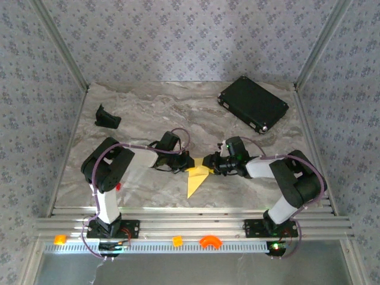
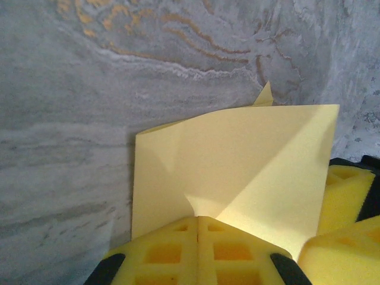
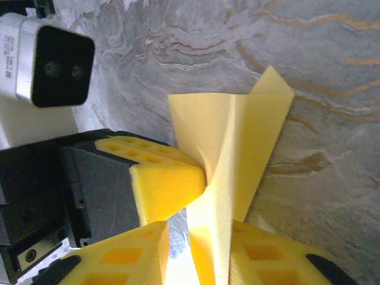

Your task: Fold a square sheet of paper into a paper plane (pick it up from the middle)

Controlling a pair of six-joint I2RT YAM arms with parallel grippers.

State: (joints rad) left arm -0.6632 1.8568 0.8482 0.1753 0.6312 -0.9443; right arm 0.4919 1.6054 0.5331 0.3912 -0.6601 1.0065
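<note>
The square sheet of paper (image 1: 196, 177) is pale yellow, partly folded and pointed toward the near edge, at mid-table between both grippers. My left gripper (image 2: 199, 218) is shut on the sheet's edge, its yellow foam pads pressed together on the paper (image 2: 237, 157). In the right wrist view a raised fold of the paper (image 3: 237, 148) stands between my right gripper's (image 3: 205, 233) fingers. It lies against the right finger (image 3: 273, 255), with a gap to the left finger (image 3: 124, 255). The left gripper's pad (image 3: 163, 178) pinches the same fold from the left.
A black rectangular case (image 1: 254, 104) lies at the back right. A small black holder (image 1: 107, 117) sits at the back left. Small orange pieces (image 1: 209, 241) rest on the front rail. Aluminium frame posts and patterned walls enclose the marble table (image 1: 142, 107).
</note>
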